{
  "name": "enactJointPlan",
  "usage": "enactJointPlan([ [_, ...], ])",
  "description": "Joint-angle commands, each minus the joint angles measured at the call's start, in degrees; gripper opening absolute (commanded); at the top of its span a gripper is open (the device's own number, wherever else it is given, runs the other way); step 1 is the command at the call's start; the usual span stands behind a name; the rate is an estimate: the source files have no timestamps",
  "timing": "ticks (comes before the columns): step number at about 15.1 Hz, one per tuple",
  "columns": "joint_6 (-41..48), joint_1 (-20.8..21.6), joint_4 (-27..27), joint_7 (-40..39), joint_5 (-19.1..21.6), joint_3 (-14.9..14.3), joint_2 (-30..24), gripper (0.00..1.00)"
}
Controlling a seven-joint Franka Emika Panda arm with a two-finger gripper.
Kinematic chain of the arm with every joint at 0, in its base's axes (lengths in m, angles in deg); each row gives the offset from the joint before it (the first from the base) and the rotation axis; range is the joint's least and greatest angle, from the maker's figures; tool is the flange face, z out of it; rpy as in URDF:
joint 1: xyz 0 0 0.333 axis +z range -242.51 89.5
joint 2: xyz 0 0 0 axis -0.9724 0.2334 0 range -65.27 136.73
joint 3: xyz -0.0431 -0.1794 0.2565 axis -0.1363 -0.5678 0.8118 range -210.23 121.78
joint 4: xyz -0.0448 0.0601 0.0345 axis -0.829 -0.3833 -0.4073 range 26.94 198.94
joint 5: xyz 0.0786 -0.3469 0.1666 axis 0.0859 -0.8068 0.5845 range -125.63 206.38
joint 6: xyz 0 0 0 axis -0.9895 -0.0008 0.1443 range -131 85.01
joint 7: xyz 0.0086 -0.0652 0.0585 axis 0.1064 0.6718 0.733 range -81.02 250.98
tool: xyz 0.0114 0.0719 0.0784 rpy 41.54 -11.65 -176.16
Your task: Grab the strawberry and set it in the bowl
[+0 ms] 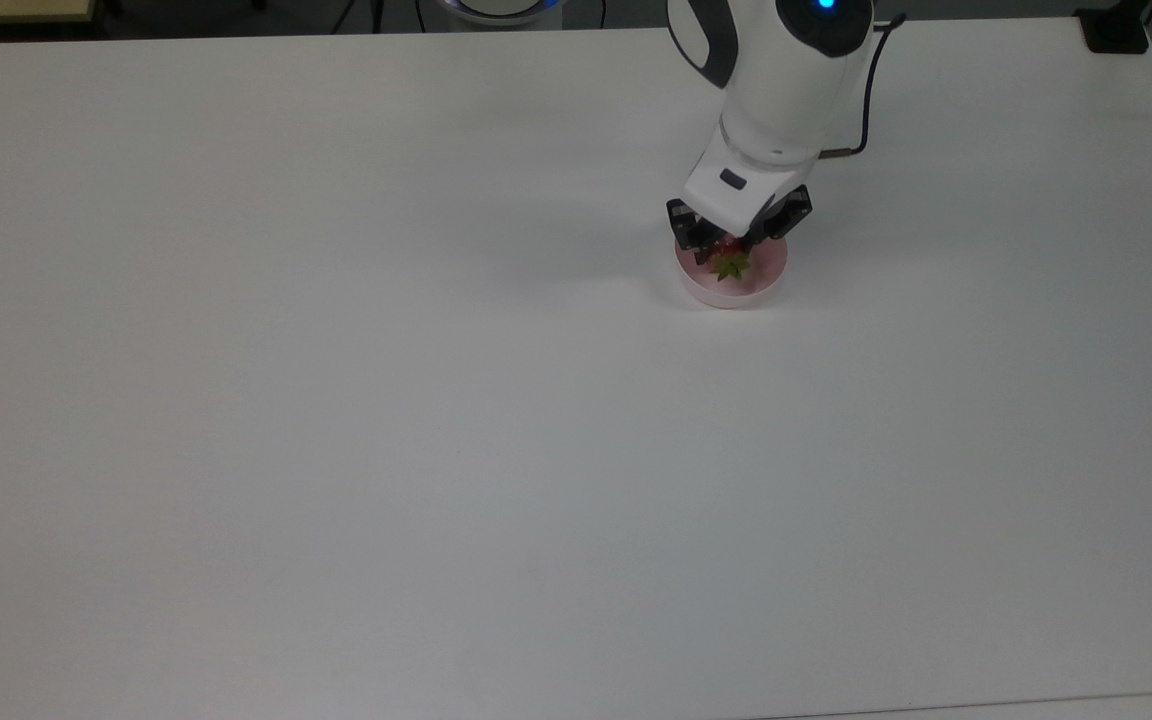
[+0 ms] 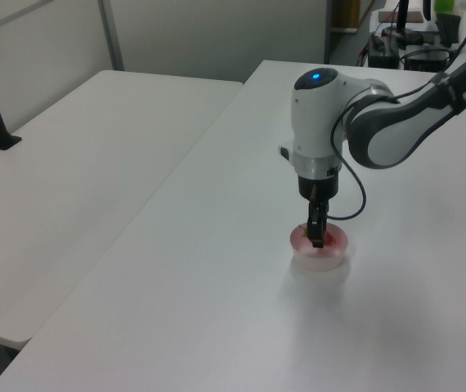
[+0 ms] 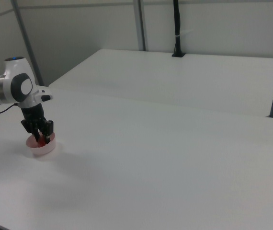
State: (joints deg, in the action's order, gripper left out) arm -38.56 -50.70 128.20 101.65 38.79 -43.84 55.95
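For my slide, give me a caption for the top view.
Hand holds strawberry inside pink bowl.

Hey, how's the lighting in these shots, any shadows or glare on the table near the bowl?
Top view: soft even light, a faint grey shadow on the table to the top view's left of the bowl. Left view: a dim shadow just below the bowl, no hard glare. Right view: the gripper reads dark against the bright tabletop, shadow barely visible.

So the white arm's black two-finger gripper (image 3: 42, 138) is dipped into the small round pale pink translucent plastic bowl (image 3: 41, 147), clamped on a small red strawberry (image 3: 41, 139). Bowl sits near the white worktop's (image 3: 165, 163) left edge in the right view.
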Motion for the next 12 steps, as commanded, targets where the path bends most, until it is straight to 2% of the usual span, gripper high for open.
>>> enactJointPlan([
  [1,-0.4,0.9,-1.1,1.0,0.8,-0.5,0.3,1.00],
  [3,0.6,0.9,-2.0,1.1,0.9,-0.5,-0.7,1.00],
  [6,10.9,-1.0,-7.0,4.3,0.6,-0.5,-4.4,1.00],
  [9,23.7,-6.5,-12.1,4.2,-0.7,-0.5,-9.6,1.00],
  [10,27.1,-9.5,-12.3,0.9,-2.9,-0.5,-12.0,1.00],
  [12,29.1,-14.2,-12.1,-6.4,-3.4,-0.5,-13.8,1.00],
])
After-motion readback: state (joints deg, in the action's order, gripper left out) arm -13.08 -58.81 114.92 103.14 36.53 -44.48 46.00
